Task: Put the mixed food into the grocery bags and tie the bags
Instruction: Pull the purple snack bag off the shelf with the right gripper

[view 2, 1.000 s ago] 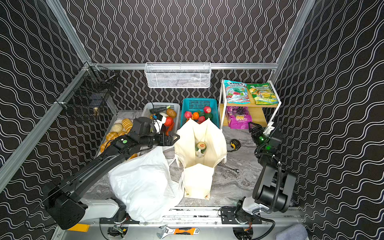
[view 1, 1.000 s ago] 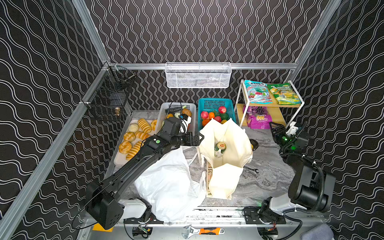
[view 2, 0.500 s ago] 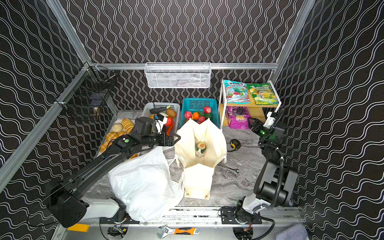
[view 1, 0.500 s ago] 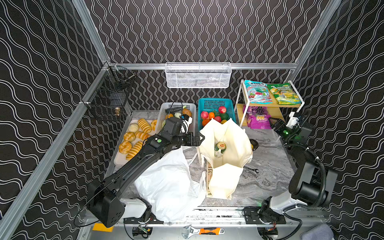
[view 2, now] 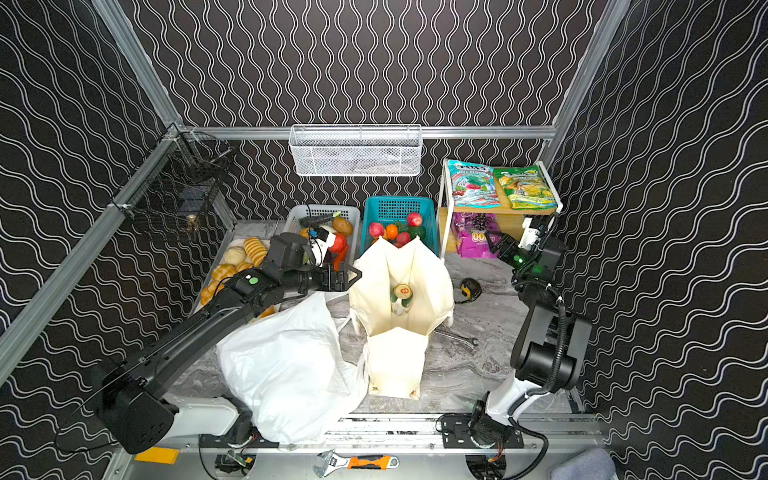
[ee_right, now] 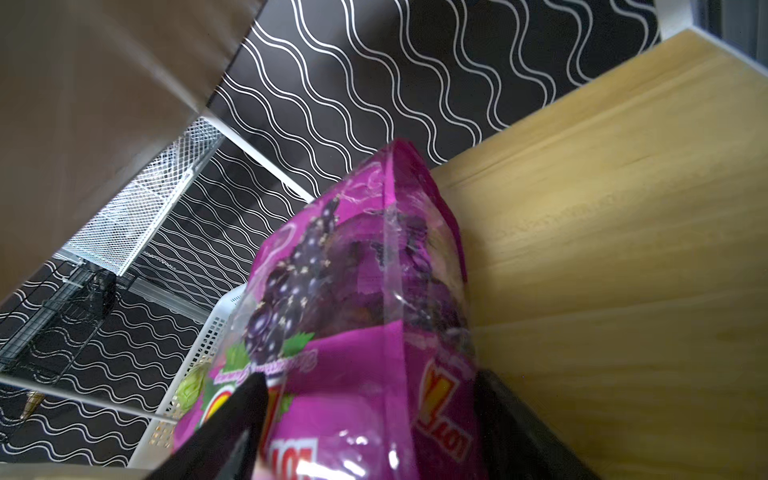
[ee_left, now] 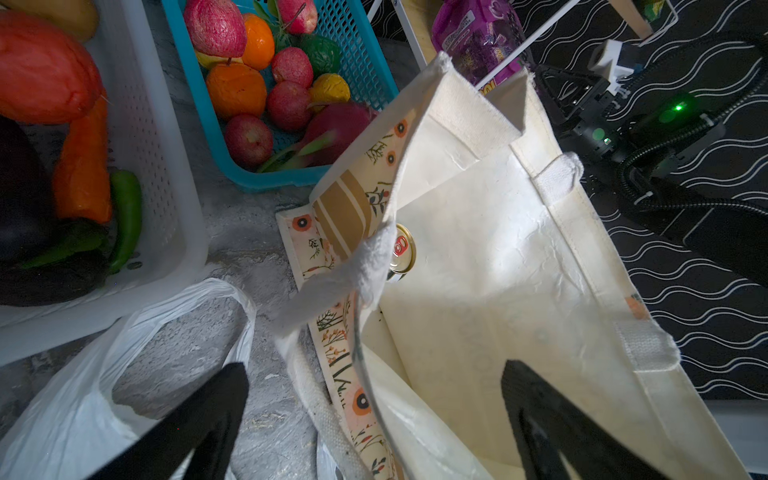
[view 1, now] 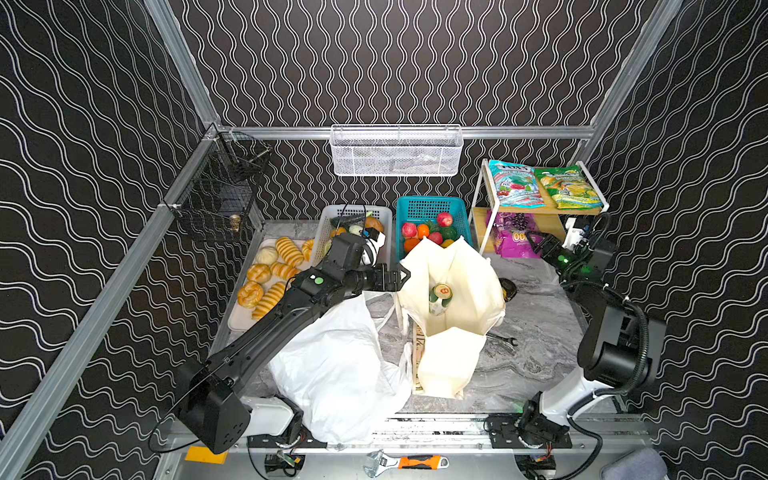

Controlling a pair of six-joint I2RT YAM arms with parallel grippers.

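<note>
**A:** What are the fingers (ee_left: 208, 411) of the left gripper (view 1: 397, 277) doing?

**B:** They stand wide apart and clamp nothing. In the left wrist view one black finger hangs over the thin crinkly white plastic carrier bag (ee_left: 62, 415). The other hangs inside the mouth of the tall cream canvas tote with a flower print on its outer face (ee_left: 498, 270). The tote's rim runs between them. In both top views the fingertips sit right at that rim, on the side facing the left edge of the grey marbled worktop (view 1: 536, 332).

**A:** And the right gripper (ee_right: 372, 380)?

**B:** Its fingers (ee_right: 232, 424) are spread on either side of a glossy purple snack packet printed with grapes (ee_right: 353, 291). I cannot tell whether they press it or only flank it.

**A:** Where is that packet?

**B:** On the lower board of the white-framed wooden shelf rack (ee_right: 602, 208), at the back right corner of the worktop. On the top board a glossy teal snack packet (view 1: 513, 185) and a green-and-yellow one (view 1: 567, 187) lie side by side.

**A:** And the bags?

**B:** The tote stands open near the middle of the worktop, with a small green drink can with a gold top (view 1: 439, 297) upright inside. The carrier bag lies slumped just beside it, toward the front edge. What it holds is hidden.

**A:** The other food?

**B:** Toy fruit (ee_left: 237, 87) fills a teal perforated plastic basket (ee_left: 365, 62). Toy vegetables (ee_left: 83, 166) lie in a white perforated one (ee_left: 145, 124). Both baskets stand along the back edge, behind the tote
</note>
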